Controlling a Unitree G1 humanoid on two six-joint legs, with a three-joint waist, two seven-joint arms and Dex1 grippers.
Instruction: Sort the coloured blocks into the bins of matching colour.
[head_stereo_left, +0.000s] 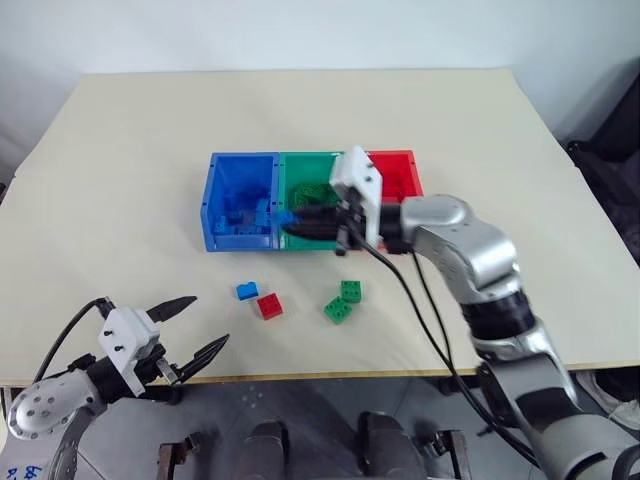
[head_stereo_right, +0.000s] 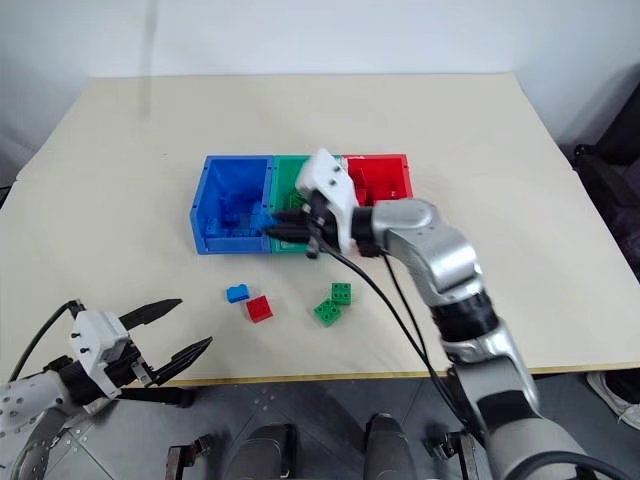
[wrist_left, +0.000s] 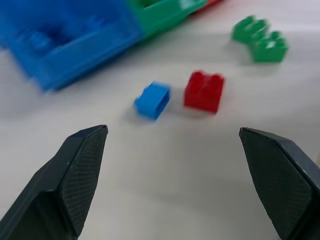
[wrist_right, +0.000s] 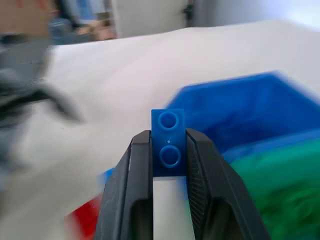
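Observation:
Three joined bins stand mid-table: blue (head_stereo_left: 222, 186), green (head_stereo_left: 310, 166), red (head_stereo_left: 400, 170). My right gripper (head_stereo_left: 290, 224) hangs over the green bin's front wall, pointing toward the blue bin, shut on a blue block (wrist_right: 169, 142). Loose on the table in front of the bins lie a blue block (head_stereo_left: 246, 291), a red block (head_stereo_left: 269, 306) and two green blocks (head_stereo_left: 351, 290) (head_stereo_left: 338, 311). My left gripper (head_stereo_left: 190, 328) is open near the table's front left edge, short of the loose blocks, with nothing between its fingers.
More blocks lie inside the blue bin and the green bin. The beige table (head_stereo_left: 120, 180) stretches bare around the bins, and its front edge (head_stereo_left: 330, 376) runs just beyond the left gripper.

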